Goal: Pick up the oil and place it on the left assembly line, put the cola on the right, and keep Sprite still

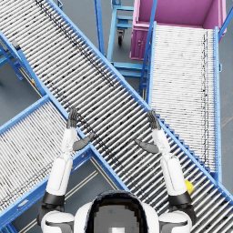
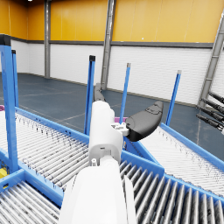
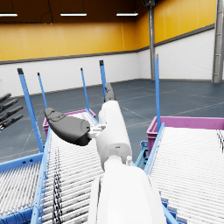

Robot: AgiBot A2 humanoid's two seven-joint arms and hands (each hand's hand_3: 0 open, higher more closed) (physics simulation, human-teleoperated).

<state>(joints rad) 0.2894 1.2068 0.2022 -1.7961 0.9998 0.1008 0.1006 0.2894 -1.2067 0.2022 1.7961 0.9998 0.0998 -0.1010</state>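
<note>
Two hands hang over the middle conveyor, one of three roller conveyors in view. The left hand and the right hand are both spread wide, fingers straight, thumbs turned toward each other, holding nothing. The left conveyor lies just outside the left hand, and the right conveyor lies outside and beyond the right hand. One pink bin stands far ahead of the right hand. One small yellow object shows behind the right hand, beside its forearm. It is too hidden to identify.
</note>
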